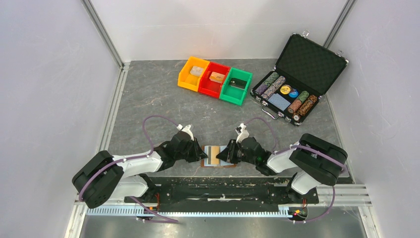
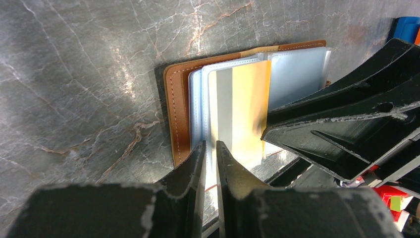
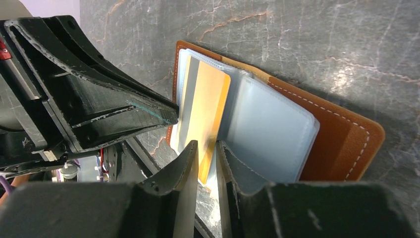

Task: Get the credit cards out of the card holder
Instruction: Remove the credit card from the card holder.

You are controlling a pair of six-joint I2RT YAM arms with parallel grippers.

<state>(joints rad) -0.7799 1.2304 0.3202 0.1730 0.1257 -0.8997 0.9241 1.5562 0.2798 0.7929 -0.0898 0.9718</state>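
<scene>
The right gripper point(image 3: 207, 145), nearly shut, pinches the near edge of the card point(image 3: 205, 106), apparently to draw it out, while the left gripper point(image 2: 211, 146), narrower still, clamps the sleeve point(image 2: 197, 109) as anchor. The holder point(image 3: 346, 144) lies open directly beneath both; the card's long axis runs straight ahead of each.
</scene>
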